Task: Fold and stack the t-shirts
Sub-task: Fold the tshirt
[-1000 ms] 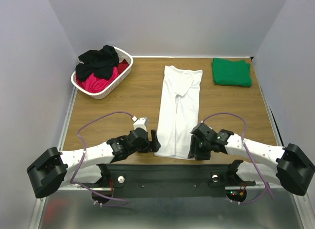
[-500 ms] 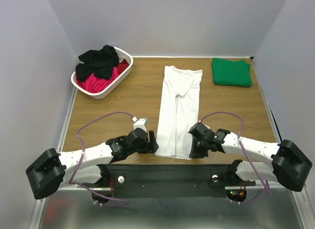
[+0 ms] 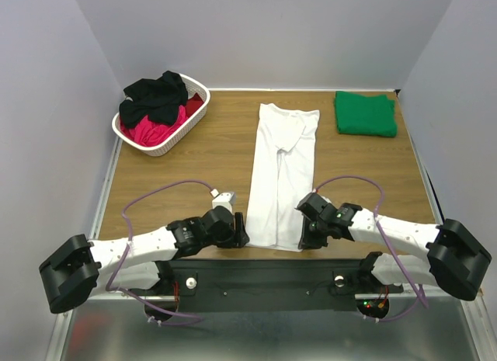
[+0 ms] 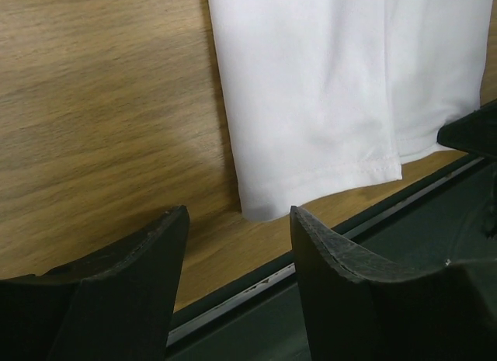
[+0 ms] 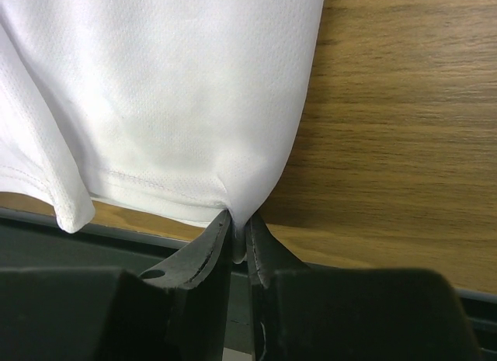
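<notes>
Taking hold of the near hem for the next fold

Top view: the white t-shirt (image 3: 281, 175) lies as a long strip mid-frame, with the left gripper (image 3: 242, 230) and right gripper (image 3: 304, 235) at its bottom corners. Left wrist: fingers spread, corner ungripped. Right wrist: fingers pinched on the hem. The left likely needs to close before lifting.

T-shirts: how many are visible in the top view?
4: long white t-shirt laid out centrally, folded green t-shirt far right, black t-shirt and red-pink t-shirt in the white lattice basket; more may hide there.
</notes>
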`<action>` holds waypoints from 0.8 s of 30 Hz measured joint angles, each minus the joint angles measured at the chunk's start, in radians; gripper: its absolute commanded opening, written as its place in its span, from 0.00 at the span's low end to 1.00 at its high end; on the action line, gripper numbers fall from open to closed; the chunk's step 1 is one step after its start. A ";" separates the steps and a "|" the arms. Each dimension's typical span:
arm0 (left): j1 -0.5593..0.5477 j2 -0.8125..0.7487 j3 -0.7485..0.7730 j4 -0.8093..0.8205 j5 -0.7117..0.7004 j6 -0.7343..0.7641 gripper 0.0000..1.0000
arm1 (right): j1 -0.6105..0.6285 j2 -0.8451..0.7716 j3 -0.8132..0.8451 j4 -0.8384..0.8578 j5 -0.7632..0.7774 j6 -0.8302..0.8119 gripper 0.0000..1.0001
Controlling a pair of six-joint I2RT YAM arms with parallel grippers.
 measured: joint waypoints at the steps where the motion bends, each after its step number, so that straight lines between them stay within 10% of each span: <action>1: -0.004 0.001 0.000 0.001 0.000 -0.003 0.66 | 0.000 0.001 0.000 0.002 0.000 -0.002 0.17; 12: -0.032 0.082 0.001 0.078 0.001 -0.029 0.54 | 0.000 0.003 0.001 0.013 -0.001 -0.005 0.17; 24: -0.033 0.118 0.000 0.090 -0.001 -0.039 0.00 | 0.000 0.003 0.001 0.022 0.005 -0.006 0.16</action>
